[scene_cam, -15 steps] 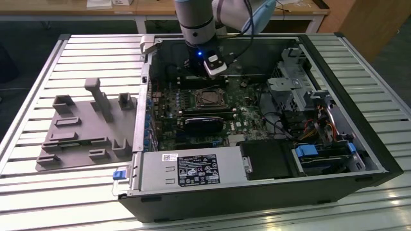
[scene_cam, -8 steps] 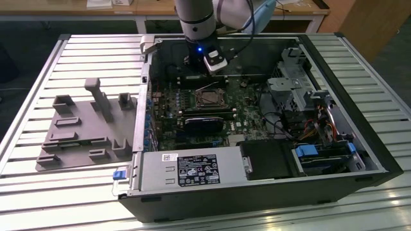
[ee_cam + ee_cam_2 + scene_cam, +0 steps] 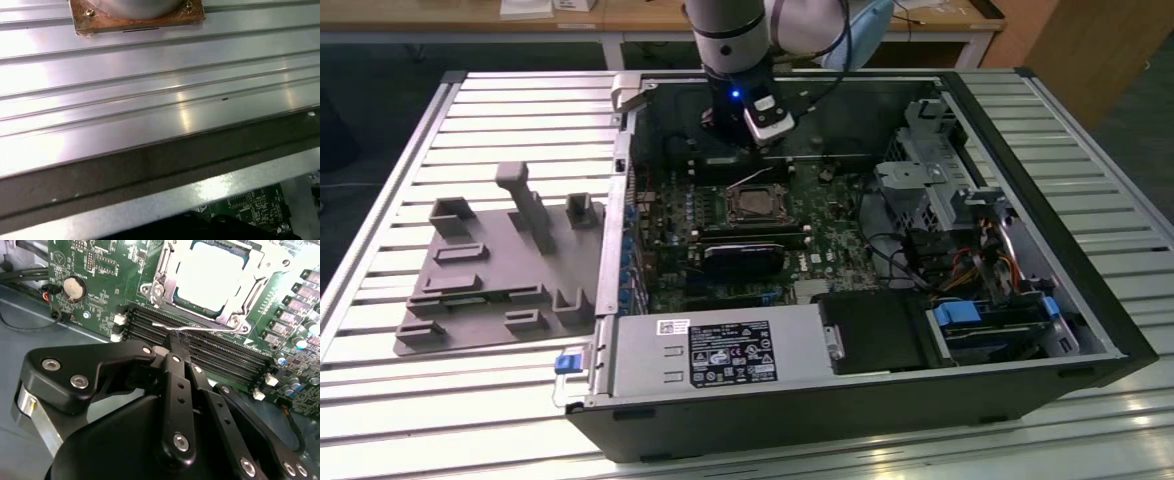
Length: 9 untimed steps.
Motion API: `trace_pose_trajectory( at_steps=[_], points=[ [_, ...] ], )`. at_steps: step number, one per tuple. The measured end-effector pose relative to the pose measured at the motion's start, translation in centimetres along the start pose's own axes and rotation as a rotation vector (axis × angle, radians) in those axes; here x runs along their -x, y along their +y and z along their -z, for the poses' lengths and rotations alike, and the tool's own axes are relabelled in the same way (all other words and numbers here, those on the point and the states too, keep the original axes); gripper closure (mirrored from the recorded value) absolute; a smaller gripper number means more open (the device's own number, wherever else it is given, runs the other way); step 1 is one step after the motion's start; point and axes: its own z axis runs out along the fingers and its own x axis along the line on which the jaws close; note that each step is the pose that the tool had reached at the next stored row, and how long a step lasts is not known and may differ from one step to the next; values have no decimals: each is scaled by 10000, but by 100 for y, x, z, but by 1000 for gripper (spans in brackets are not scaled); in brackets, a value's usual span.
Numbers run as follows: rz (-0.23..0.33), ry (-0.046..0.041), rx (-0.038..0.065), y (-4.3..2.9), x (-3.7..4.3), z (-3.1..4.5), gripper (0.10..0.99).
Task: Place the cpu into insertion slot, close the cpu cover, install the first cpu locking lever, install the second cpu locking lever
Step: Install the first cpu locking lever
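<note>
No words or nos. could be read. A black label [image 3: 734, 358] & a small white sticker [image 3: 671, 324] sat on the near grey power box [image 3: 798, 345]; print was too tiny.

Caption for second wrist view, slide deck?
Gripper pinches the wire locking lever; cpu sits under the closed cpu cover.

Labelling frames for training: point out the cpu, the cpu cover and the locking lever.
cpu [image 3: 215, 277]: second wrist view, middle of its top.
cpu cover [image 3: 167, 270]: second wrist view, frame's side bar.
locking lever [image 3: 210, 330]: second wrist view, middle of wire rod.
</note>
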Motion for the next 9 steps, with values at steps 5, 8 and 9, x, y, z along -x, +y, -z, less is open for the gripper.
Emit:
trace_pose_trajectory(
  at_steps=[5,8,9],
  points=[
    [-1,-5,2,-39,7,-11,984],
    [1,-10,4,-43,2,-34,984],
    [1,-9,1,-44,2,-34,984]
  ],
)
